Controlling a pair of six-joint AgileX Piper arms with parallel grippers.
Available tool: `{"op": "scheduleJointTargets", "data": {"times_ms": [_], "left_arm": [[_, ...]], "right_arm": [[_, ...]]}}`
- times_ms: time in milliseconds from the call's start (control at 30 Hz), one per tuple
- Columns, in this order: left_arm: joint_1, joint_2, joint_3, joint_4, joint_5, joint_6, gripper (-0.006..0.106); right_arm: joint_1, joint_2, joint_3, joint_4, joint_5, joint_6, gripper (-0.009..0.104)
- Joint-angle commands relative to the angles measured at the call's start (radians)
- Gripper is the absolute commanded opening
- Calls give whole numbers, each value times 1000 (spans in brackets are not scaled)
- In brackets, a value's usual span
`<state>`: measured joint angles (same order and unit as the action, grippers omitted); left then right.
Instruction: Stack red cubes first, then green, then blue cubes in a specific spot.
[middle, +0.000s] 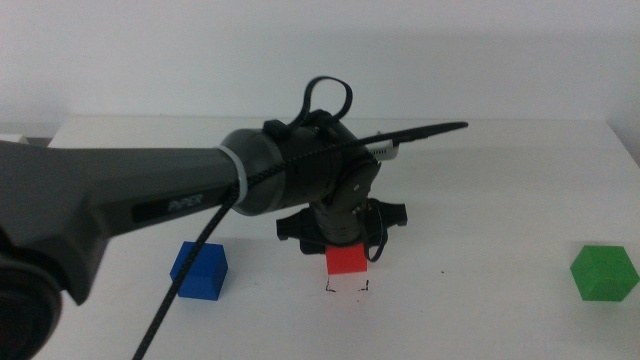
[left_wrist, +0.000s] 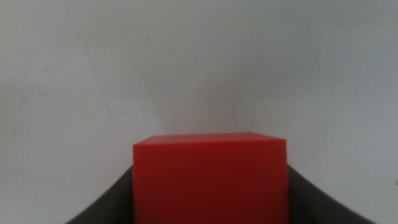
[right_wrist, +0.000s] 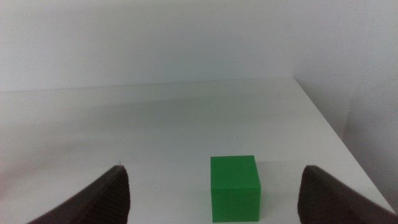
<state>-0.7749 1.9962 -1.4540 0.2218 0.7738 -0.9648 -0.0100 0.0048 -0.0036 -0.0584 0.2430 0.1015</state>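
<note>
Across a white table (middle: 500, 180), the left arm (middle: 150, 200) reaches in from the left to the middle, its left gripper (middle: 345, 250) pointing down and clamped on the red cube (middle: 347, 259), which sits just above a small square of corner marks (middle: 347, 290) drawn on the table; whether the cube rests on the surface or hangs slightly over it cannot be told. In the left wrist view the red cube (left_wrist: 209, 179) fills the space between the two dark jaws, touching both. The right gripper (right_wrist: 214, 193) is out of the middle view; its jaws stand wide apart with the green cube (right_wrist: 235, 188) between and beyond them on the table. That green cube (middle: 604, 272) lies at the near right, well apart from the marks, and the blue cube (middle: 199, 270) at the near left. All three look small, rigid, matte and probably light, best pinched squarely across two opposite flat faces.
</note>
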Motion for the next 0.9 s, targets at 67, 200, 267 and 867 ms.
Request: {"op": "scheduleJointTargets", "data": {"times_ms": [67,200,267,867], "left_arm": [[-5,9,7,-21,4,-2,19],[-5,25,7,-21,9,4,19],[-5,36,7,-24,9,26,19],[-5,61,7,-72,-30,90,41]], "right_arm": [[2,-5,4,-13,-11,-4,93],[2,-5,4,-13,-11,-4,93],[2,-5,4,-13,-11,-4,93],[2,-5,4,-13,-11,-4,93]]}}
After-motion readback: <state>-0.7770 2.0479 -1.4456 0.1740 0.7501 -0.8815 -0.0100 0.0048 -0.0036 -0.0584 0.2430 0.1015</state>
